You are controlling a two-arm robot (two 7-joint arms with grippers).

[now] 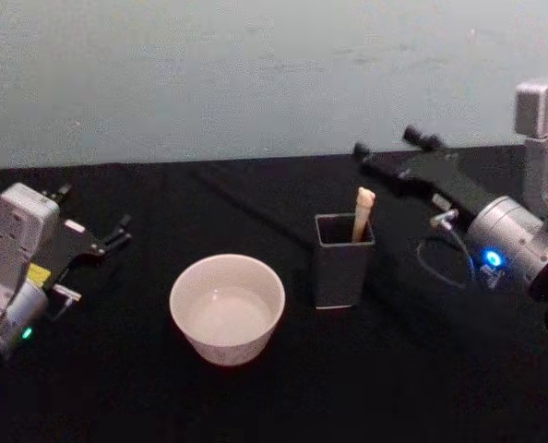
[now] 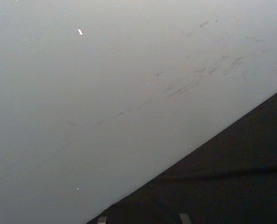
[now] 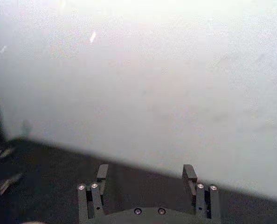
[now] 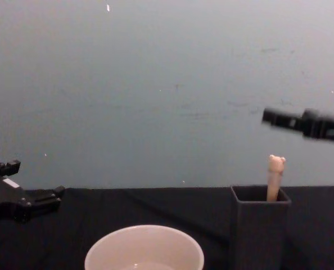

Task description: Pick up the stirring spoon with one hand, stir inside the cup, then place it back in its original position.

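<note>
Black cloth covers the table (image 1: 283,397), matte and uniform, and it ends at a pale grey-blue wall (image 1: 256,74) marked with faint scuffs. At the lower centre of the head view the cup (image 1: 227,308) is seen as a wide, round, cream-white bowl with a thin rim and a smooth glossy inside; in the chest view its rim (image 4: 144,252) is cut by the bottom edge. Just to its right, apart from it, the holder (image 1: 341,260) is set upright: a tall, dark grey, square-sectioned box with sharp edges and an open top. The stirring spoon (image 1: 363,214) is stood inside it, leaned against the right rear corner, so that only the smooth beige handle with its small bear-head top is seen above the rim; the bowl is hidden within the box. The right gripper (image 1: 391,144), slim and matte black, is held in the upper right of the head view, above and behind the holder and clear of the spoon, on a white and grey arm with a glowing blue ring (image 1: 493,259). In the right wrist view its two blocky fingers (image 3: 190,176) are spread wide with nothing between them. The left gripper (image 1: 91,212) is parked at the left edge, low over the cloth, its black fingers parted and empty.
</note>
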